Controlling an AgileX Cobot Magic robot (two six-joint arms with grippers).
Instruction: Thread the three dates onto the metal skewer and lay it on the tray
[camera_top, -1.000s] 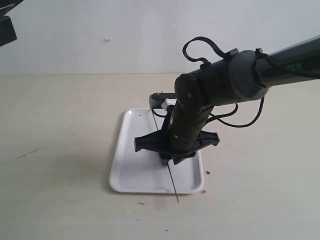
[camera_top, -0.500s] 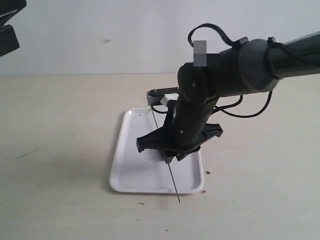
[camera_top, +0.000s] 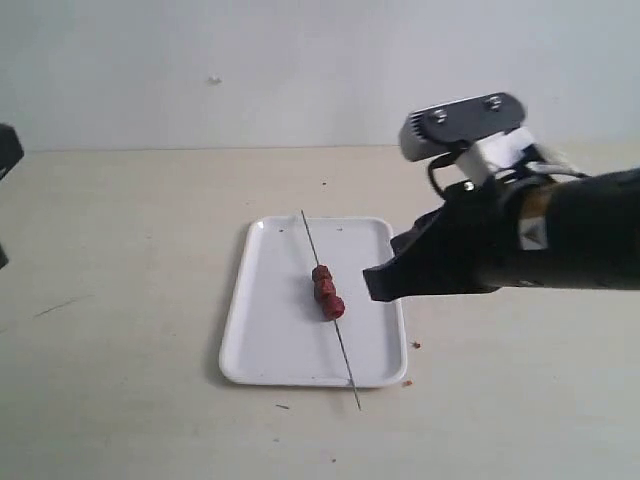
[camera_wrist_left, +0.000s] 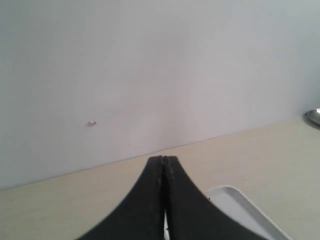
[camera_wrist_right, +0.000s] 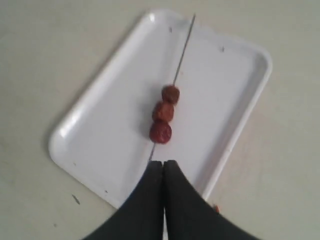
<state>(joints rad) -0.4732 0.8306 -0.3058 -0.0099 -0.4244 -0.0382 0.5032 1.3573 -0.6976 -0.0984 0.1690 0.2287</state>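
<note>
The three dates (camera_top: 327, 293) sit threaded and touching one another on the skewer (camera_top: 310, 240), at about the middle of the tray (camera_top: 265, 340). The skewer lies lengthwise on the tray, one tip at the far rim and the other poking out past the near rim, over the table (camera_top: 120, 300). A few crumbs (camera_top: 417, 345) lie just beside the tray's near right corner.

The right arm (camera_top: 520, 240) hangs above the table to the right of the tray, its jaws clenched on nothing. The left jaws are pressed together too, empty, off the tray's left side and facing the wall.

The job looks done. The overhanging tip is the weak spot: a low sweep of the right arm near the tray's near rim could catch it and lever the skewer off, or roll it and shift the dates.
</note>
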